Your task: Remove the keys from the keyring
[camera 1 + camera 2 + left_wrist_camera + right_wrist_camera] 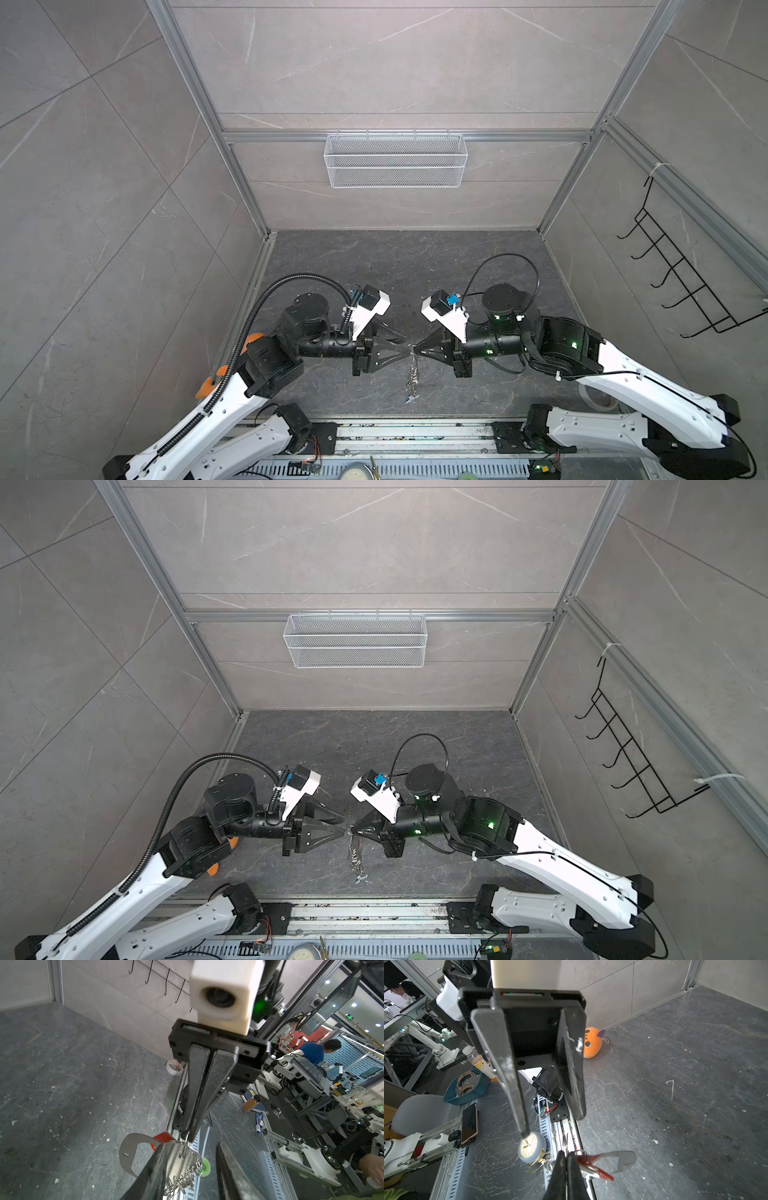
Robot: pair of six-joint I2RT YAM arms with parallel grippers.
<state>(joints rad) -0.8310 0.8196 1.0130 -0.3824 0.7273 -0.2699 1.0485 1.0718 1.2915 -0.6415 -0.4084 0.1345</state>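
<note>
Grips the keyring (625, 1158) with the right pincer (566, 1155) fully closed, aloft over the desk (374, 257), chain (412, 374) dangling, red-tagged key (596, 1172) half hidden behind the fingers. Holds the left pincer (407, 345) parted beside it, clasping nothing discernible; can pick out the blue-tagged key.

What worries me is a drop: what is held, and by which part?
The right end effector pinches the keyring at its metal loop beside the red tag; left end effector open, empty.
</note>
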